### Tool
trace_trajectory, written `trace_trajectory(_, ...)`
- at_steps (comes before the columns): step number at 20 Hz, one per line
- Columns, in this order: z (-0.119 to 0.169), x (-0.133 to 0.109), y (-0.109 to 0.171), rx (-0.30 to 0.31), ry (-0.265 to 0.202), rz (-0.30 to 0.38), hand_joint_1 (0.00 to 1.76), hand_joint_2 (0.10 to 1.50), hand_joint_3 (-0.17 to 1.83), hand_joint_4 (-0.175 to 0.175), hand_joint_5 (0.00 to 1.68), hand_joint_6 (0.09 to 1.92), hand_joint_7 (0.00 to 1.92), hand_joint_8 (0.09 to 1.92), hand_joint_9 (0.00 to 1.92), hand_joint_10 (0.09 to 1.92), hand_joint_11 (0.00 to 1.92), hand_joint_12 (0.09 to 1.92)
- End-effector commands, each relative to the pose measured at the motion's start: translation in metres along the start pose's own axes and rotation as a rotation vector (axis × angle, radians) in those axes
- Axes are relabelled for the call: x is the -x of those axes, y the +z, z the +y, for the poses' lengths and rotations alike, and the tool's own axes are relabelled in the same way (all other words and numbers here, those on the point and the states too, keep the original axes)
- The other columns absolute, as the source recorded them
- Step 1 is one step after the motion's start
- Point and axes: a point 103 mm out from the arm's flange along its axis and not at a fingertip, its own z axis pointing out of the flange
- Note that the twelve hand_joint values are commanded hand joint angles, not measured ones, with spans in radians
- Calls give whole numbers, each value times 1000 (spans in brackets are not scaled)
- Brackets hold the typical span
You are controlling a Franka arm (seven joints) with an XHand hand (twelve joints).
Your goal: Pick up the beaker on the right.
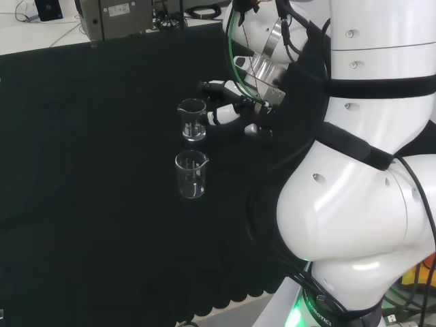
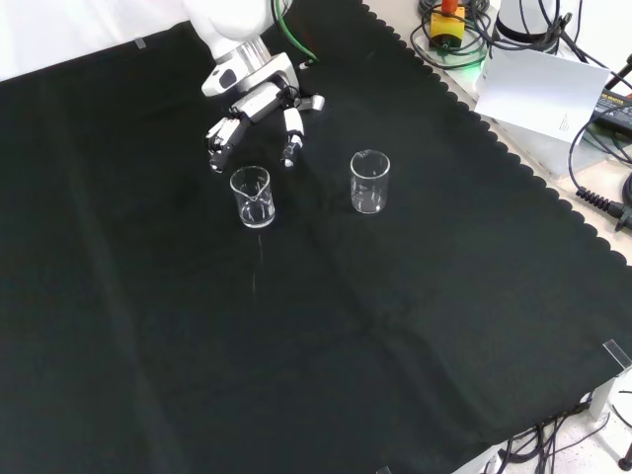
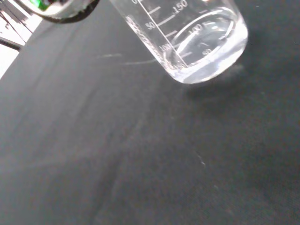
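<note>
Beaker (image 2: 251,197) just beside fingers (image 2: 292,138)

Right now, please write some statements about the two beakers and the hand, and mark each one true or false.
1. Two clear beakers stand upright on the black cloth. True.
2. The hand is curled round a beaker and lifts it. False: its fingers hang relaxed just behind the left beaker in the front view, holding nothing.
3. The hand is nearer to the left beaker than to the right beaker in the front view. True.
4. One beaker lies on its side. False: both stand upright.
5. The two beakers touch each other. False: bare cloth lies between them.
</note>
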Motion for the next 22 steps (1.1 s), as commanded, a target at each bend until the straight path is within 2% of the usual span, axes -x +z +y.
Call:
trace_trajectory(1,14,-2,10,28,-38,75,797,584,601,-29,358,87,185,615,362,630,62,1402)
trace_trajectory(13,23,6,22,12,-46,105,816,567,614,-28,392,87,229,634,387,623,54,1400)
trace_trajectory(22,31,2,37,39,-66,142,861,559,627,-27,421,87,235,638,393,607,59,1397)
